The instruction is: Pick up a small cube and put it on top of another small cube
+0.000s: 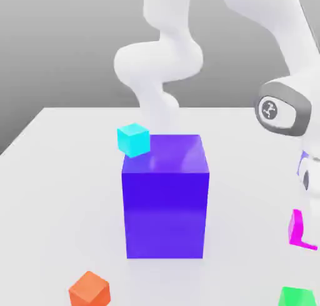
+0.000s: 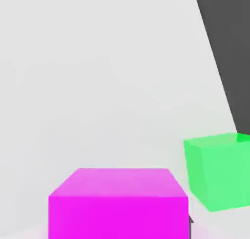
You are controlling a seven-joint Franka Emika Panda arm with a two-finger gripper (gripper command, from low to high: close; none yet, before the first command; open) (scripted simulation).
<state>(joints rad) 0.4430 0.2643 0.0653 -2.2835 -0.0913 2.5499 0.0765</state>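
The small magenta cube (image 1: pixel 302 230) hangs above the table at the exterior view's right edge, partly cut off by the frame. My gripper (image 1: pixel 305 218) comes down on it from the white hand above and is shut on it. The same magenta cube (image 2: pixel 118 201) sits close under the hand camera. The small green cube (image 1: pixel 296 296) rests on the table just below and in front of the magenta one, at the lower right corner of the exterior view. In the hand view the green cube (image 2: pixel 218 170) lies beside the magenta cube and farther from the camera.
A big blue-violet block (image 1: pixel 165 198) stands mid-table with a cyan cube (image 1: pixel 133 139) at its far upper left corner. An orange cube (image 1: pixel 90 290) lies near the front at the exterior view's left. The table's edge (image 2: pixel 215 62) runs close to the green cube.
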